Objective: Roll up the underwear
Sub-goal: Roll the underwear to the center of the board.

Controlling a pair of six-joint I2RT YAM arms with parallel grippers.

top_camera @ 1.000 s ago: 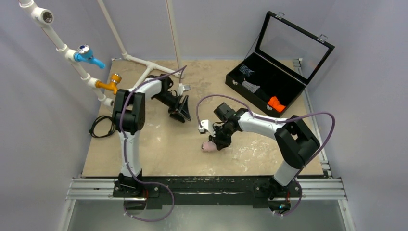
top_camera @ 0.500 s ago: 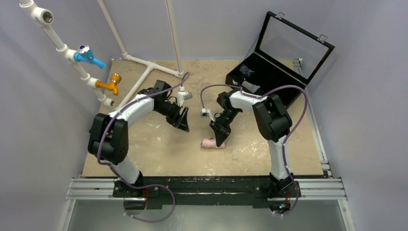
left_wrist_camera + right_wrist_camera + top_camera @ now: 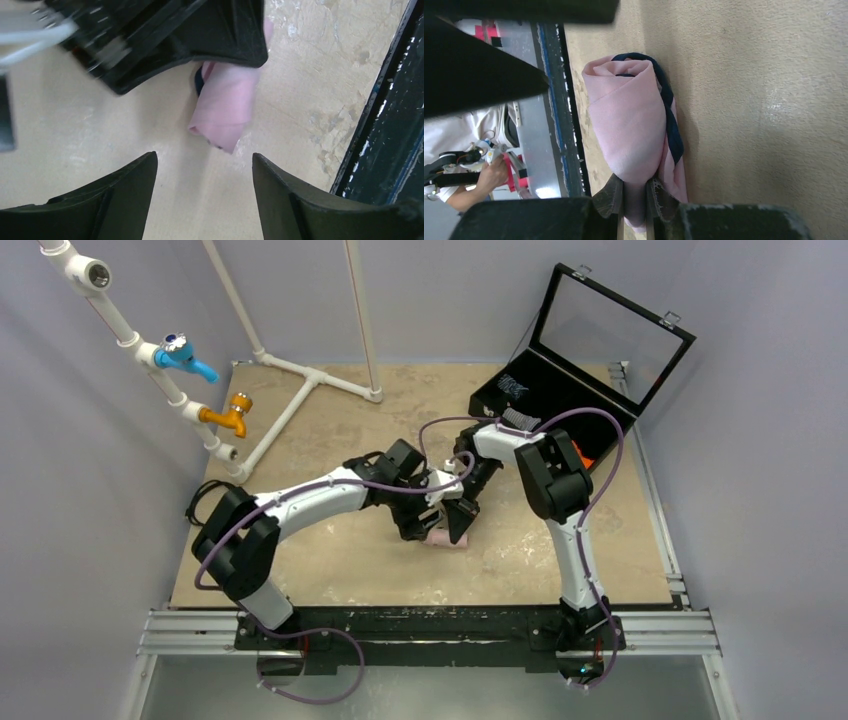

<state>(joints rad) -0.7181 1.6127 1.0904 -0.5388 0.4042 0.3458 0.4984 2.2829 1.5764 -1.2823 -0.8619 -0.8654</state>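
The underwear is a pale pink roll with navy trim, lying on the tan table a little in front of centre. My right gripper comes down on it from behind, shut on one end of the roll, and pink fabric is pinched between the right fingertips. My left gripper hangs just left of the roll with its jaws open and nothing between them. In the left wrist view the free end of the underwear lies just beyond the left gripper, apart from both fingers.
An open black case stands at the back right, holding a grey-striped roll and an orange roll. White pipes with blue and orange valves cross the back left. A black cable lies at the left edge. The dark rail runs along the front.
My left arm moved a short way to the front right and now sits beside the roll, jaws slightly wider. The right gripper kept hold of the roll, which stayed in place on the table.
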